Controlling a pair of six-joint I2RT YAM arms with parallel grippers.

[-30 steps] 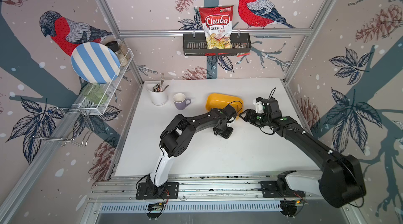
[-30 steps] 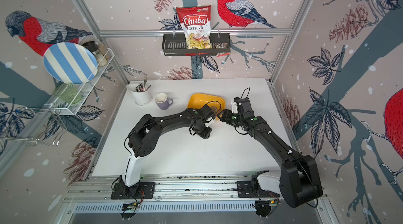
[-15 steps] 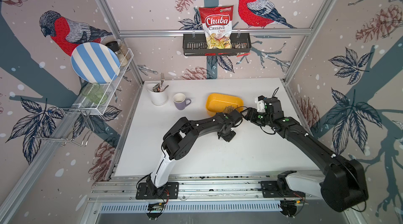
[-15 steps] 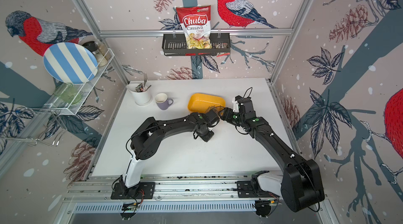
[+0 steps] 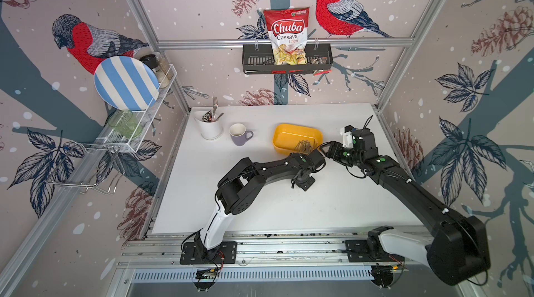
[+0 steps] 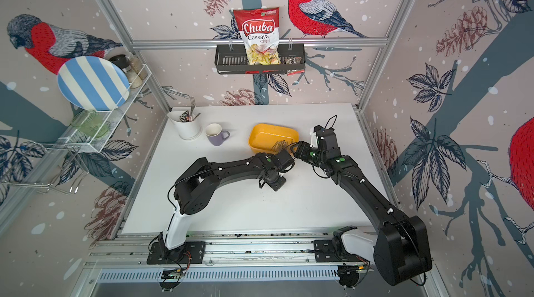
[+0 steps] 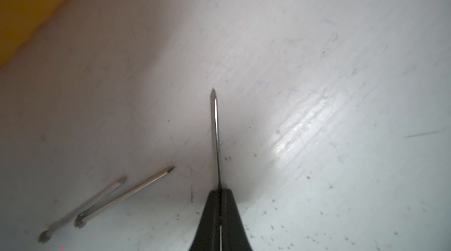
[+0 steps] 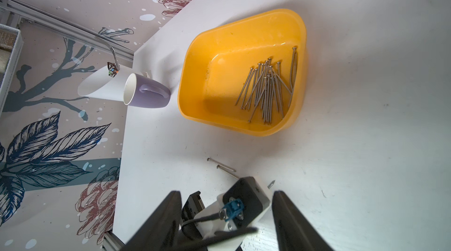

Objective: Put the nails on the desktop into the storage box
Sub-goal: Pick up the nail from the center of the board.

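Left wrist view has the left gripper (image 7: 220,192) clamped on one skinny nail (image 7: 215,127) by its head end, two more nails (image 7: 122,196) just beside it on the desktop (image 7: 317,66), and that tiny pinch could let it swivel or drop before the storage box (image 7: 24,5) ahead.
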